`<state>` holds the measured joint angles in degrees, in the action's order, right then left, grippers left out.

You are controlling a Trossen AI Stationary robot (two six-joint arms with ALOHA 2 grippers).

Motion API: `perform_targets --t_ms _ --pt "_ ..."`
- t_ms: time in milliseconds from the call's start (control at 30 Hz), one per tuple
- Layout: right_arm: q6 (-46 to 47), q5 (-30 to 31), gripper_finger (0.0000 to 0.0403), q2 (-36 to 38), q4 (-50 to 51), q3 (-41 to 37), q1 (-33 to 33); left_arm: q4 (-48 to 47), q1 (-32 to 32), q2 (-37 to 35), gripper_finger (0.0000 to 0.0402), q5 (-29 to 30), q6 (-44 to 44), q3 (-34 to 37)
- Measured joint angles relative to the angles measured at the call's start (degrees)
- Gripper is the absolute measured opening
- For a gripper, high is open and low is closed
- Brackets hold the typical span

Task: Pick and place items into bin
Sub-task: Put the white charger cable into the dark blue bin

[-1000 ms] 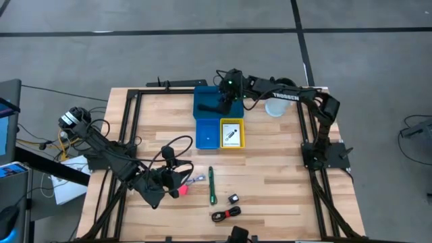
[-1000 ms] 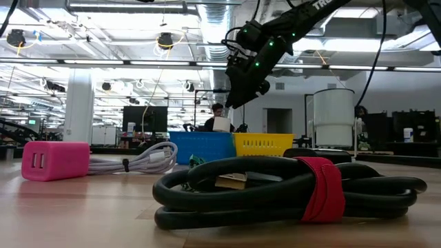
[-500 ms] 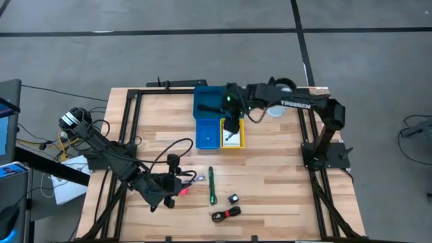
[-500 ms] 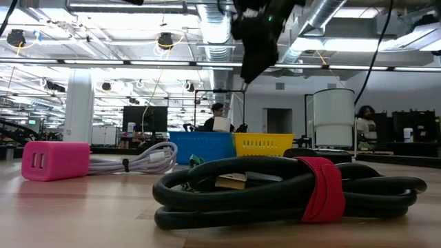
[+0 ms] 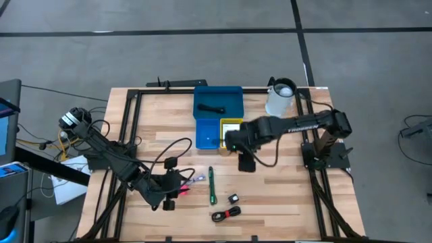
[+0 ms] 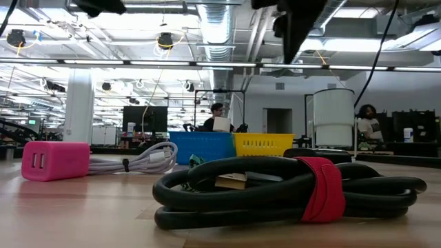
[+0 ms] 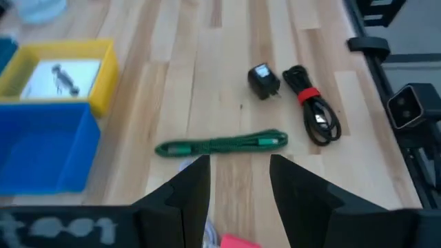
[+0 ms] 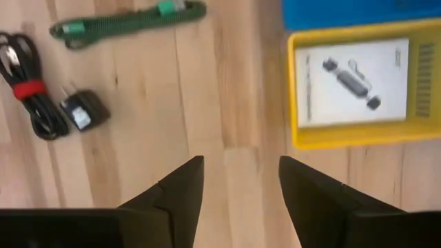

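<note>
The right gripper (image 5: 244, 162) hangs with jaws apart and empty just near of the yellow bin (image 5: 232, 132), which holds a white card (image 8: 353, 81). The left gripper (image 5: 177, 187) sits over the pink-red block (image 5: 182, 191), jaws apart; it is well above the block and holds nothing, so lifting would not drag the grey cord (image 6: 141, 160). Only the low view shows that cord plugged into the block; only the high and wrist views show the green-tipped pen (image 7: 220, 145), black piece (image 7: 263, 79) and cable (image 7: 315, 114) lying apart.

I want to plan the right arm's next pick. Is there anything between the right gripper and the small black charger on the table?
Nothing visible. The right gripper hangs over bare wood in front of the yellow bin, jaws open and empty. The black charger lies beyond a clear stretch of table, with the black cable with red band beside it.
</note>
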<state>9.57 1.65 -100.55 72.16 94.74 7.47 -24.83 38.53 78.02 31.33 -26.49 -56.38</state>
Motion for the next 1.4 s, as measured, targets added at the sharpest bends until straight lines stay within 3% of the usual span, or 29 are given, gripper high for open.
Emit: perform_targets --t_ms 300,567,800,1167,1400 --pt "6.54 6.63 0.0169 0.0 6.69 0.0 8.1 -7.19 -7.46 0.0 0.0141 -5.94 -10.78 0.04" --pt "11.97 9.2 0.0166 0.0 8.43 -0.03 12.81 -7.7 -14.14 1.59 0.0141 -13.92 -10.88 0.22" --pt "16.42 11.39 0.0168 -0.02 8.84 -0.26 16.79 -5.03 -16.38 9.34 0.0141 -20.4 -10.47 0.22" --pt "19.48 11.96 0.0176 -0.04 9.19 -0.26 18.54 -0.83 -19.25 20.18 0.0141 -29.34 -8.38 0.24" --pt "19.55 11.98 0.0177 -0.04 9.01 -0.26 18.55 0.62 -21.04 22.45 0.0141 -33.01 -5.65 0.17"
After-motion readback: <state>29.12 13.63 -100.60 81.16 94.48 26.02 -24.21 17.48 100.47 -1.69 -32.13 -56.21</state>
